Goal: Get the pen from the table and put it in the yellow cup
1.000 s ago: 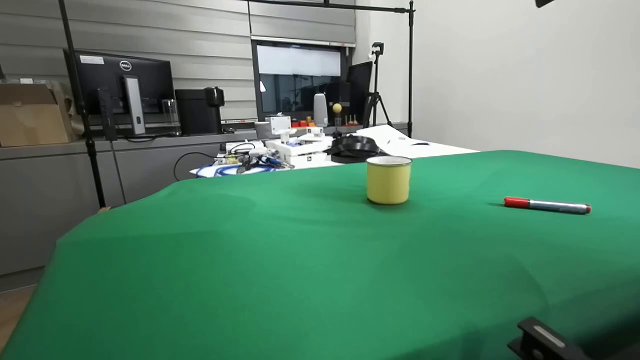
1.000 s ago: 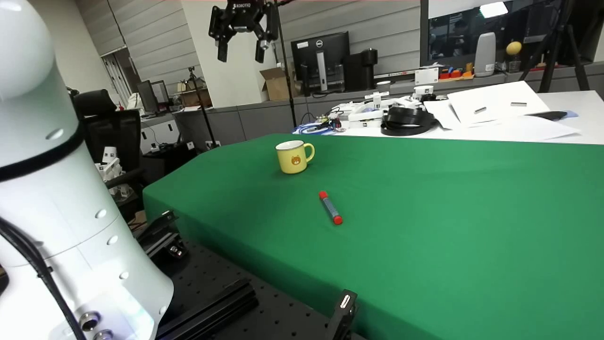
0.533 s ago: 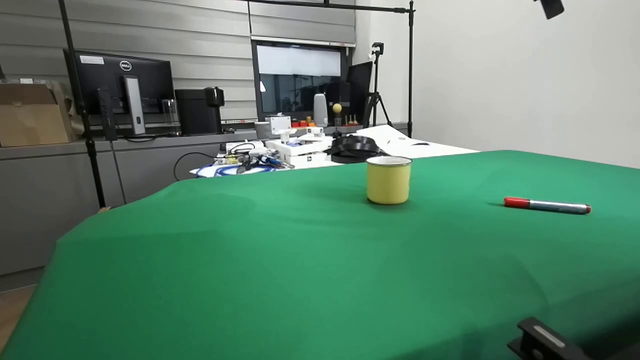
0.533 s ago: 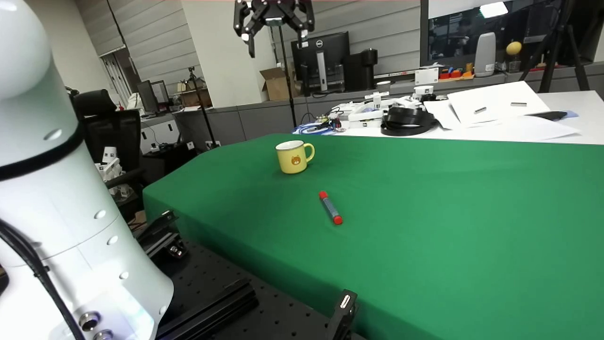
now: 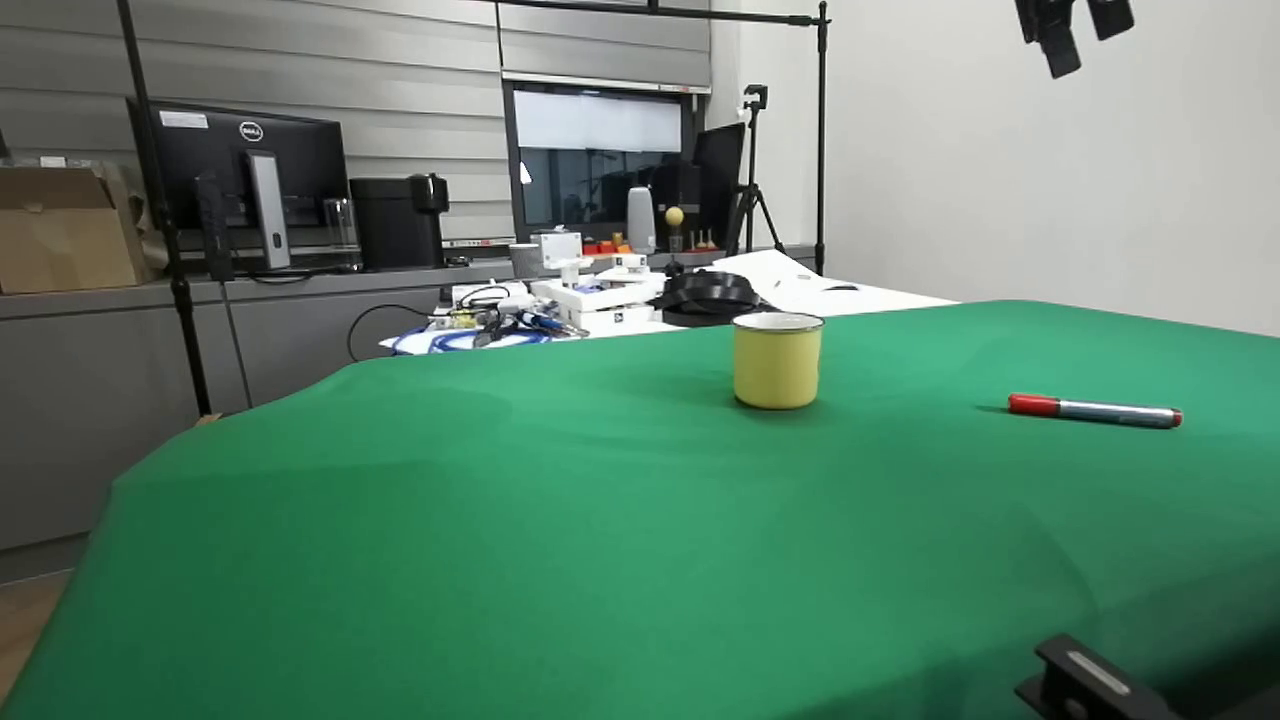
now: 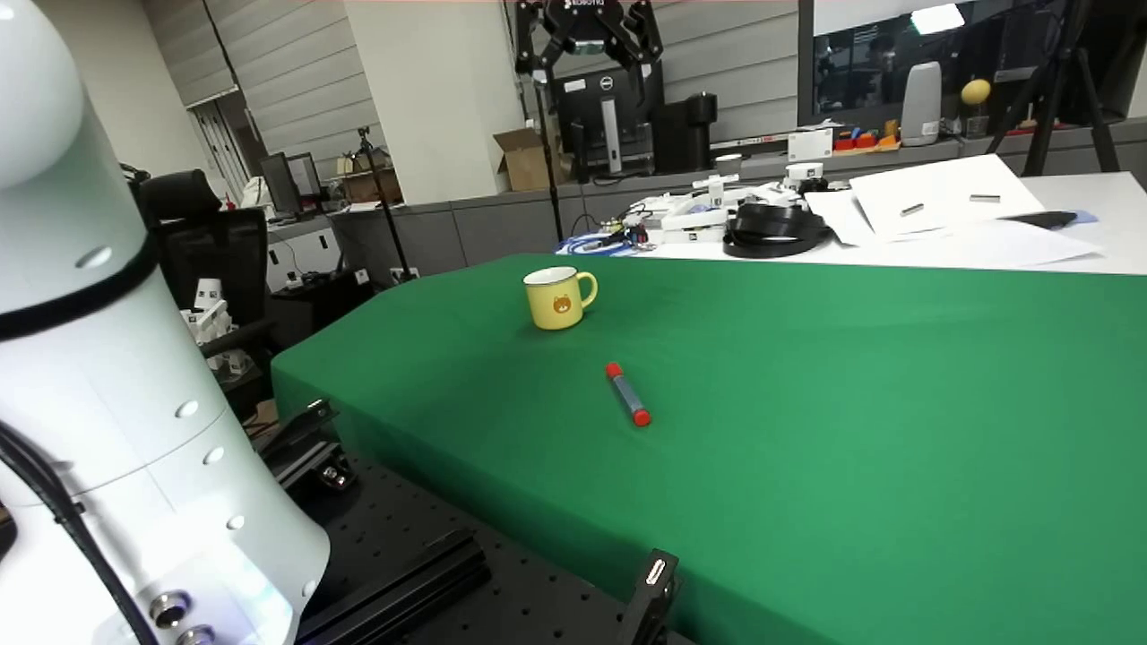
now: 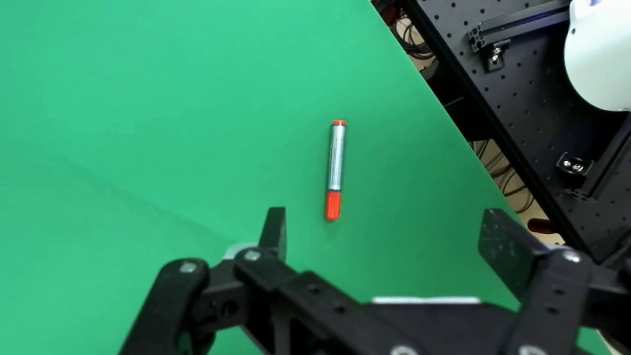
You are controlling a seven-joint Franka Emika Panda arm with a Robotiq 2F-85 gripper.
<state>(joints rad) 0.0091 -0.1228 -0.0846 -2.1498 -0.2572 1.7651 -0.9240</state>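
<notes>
So the pen [image 7: 335,165] is lying flat on the green counter [image 6: 806,403], grey barrel with a red cap at one end and a bit of red at the other. The cup [image 6: 543,309] stands upright on the same counter, a clear gap away from the pen. It's yellow with a whitish inside, and in an exterior view you get the handle plus a little bear face on the side (pretty cute, ngl). The claw [image 7: 387,231] hangs well above the counter with its fingers spread wide apart. In the wrist view the pen shows just beyond the fingertips, cap end toward the claw, and closer to the finger on the picture's left. In an exterior view the claw overlaps a monitor [image 6: 584,125] in the background, and the white arm [image 6: 134,403] stands beside the counter. Past the far edge there's a white desk [image 6: 1116,215] with papers [image 6: 941,184] and a black coil [image 6: 771,245].
</notes>
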